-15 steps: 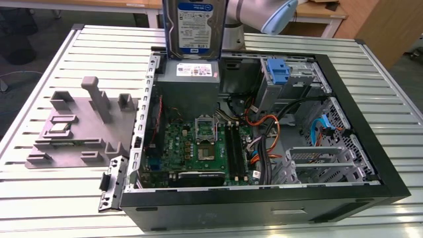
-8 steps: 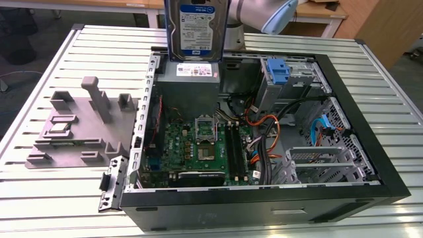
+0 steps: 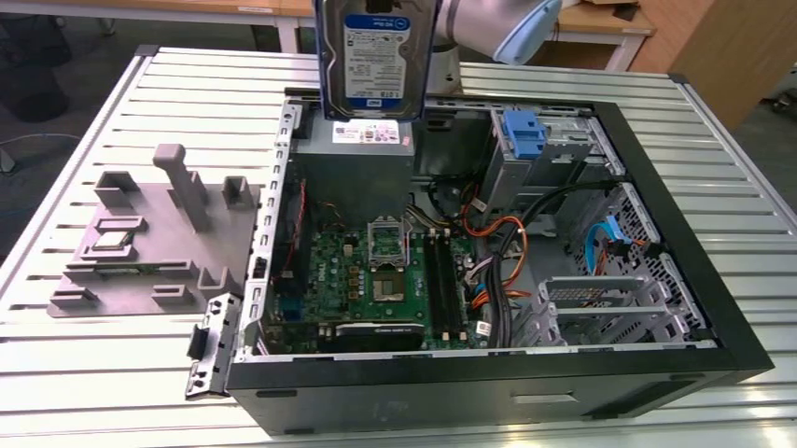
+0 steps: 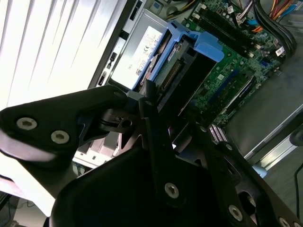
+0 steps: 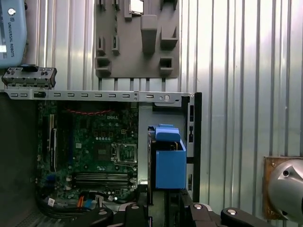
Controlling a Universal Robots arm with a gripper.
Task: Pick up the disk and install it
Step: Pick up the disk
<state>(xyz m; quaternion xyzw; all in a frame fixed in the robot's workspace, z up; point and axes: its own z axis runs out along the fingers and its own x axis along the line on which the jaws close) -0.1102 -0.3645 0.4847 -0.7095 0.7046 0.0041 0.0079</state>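
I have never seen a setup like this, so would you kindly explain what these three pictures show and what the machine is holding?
This is one robot arm with a gripper at its end. The exterior view comes from a camera off the arm; both wrist views come from cameras riding on the arm. On a slatted metal table sit an open computer case, its green motherboard exposed, and a grey fixture tray beside it. The gripper is shut on the disk, a hard drive in a blue carrier, holding it upright in the air over the case's grey power supply box.
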